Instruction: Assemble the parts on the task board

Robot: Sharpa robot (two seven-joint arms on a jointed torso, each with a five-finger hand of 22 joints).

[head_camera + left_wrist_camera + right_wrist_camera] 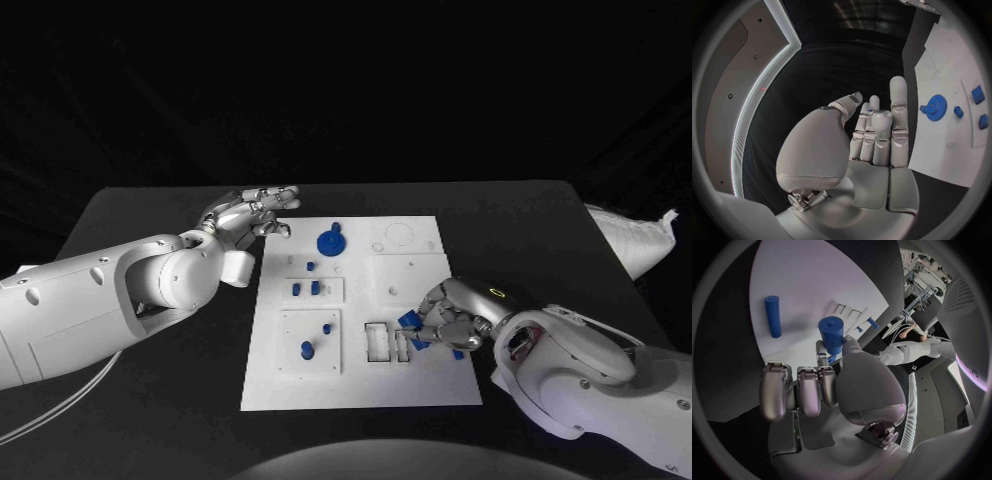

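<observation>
1. Short blue plastic cylinder (831, 331): pinched at the fingertips of the right silver hand (450, 318), above the near right part of the board by the rectangular slots. Judged light, rigid and smooth-walled, so liable to slip or roll; best taken across its round side, leaving one end free for seating.

2. Long blue plastic peg (772, 316): lies flat on the board, well apart from the held cylinder in the right wrist view. Judged light and stiff; it would roll if nudged, so grasp mid-length across the diameter.

3. Blue toothed gear (332, 242): sits on the far left part of the board, flat disc with a ridged rim. Judged hard and thin; the rim offers the better purchase.

4. Small blue blocks (306, 289): stand in a recessed panel at mid-left of the board; squarish, flat-faced, judged easy to pinch by opposite faces.

5. White task board (433, 385): flat matte plate with shallow recesses, slots (387, 343) and round outlines; rests on the table.

6. Left silver hand (254, 213): hovers at the board's far left corner, near the gear, fingers extended and holding nothing.

7. Black table (159, 210): dull, even surface under the board.
</observation>
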